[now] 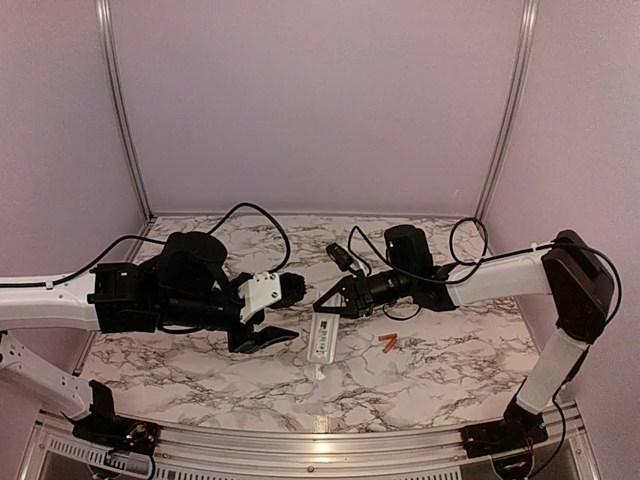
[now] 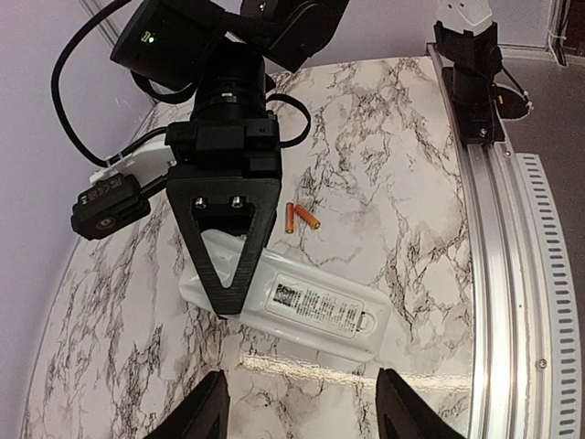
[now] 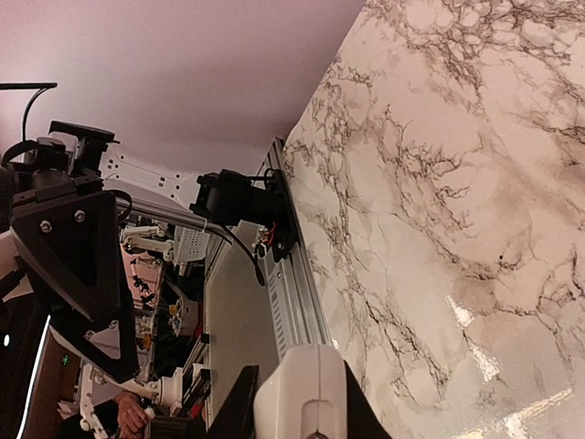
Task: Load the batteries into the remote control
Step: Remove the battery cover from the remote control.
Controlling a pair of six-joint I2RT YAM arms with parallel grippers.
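Observation:
The white remote control (image 1: 322, 340) is at the table's middle, back side up, with a printed label and a closed cover visible in the left wrist view (image 2: 320, 306). My right gripper (image 1: 335, 300) is shut on its far end; the remote's body shows between the fingers in the right wrist view (image 3: 306, 393). I cannot tell whether the remote rests on the table or hangs just above it. Two orange batteries (image 1: 388, 343) lie on the table right of the remote, also seen in the left wrist view (image 2: 302, 218). My left gripper (image 1: 262, 335) is open and empty, just left of the remote (image 2: 297, 416).
A marble-patterned tabletop (image 1: 200, 370) has an aluminium rail (image 1: 300, 450) along its near edge and pale walls on three sides. Black cables (image 1: 255, 215) loop over the back of the table behind both arms.

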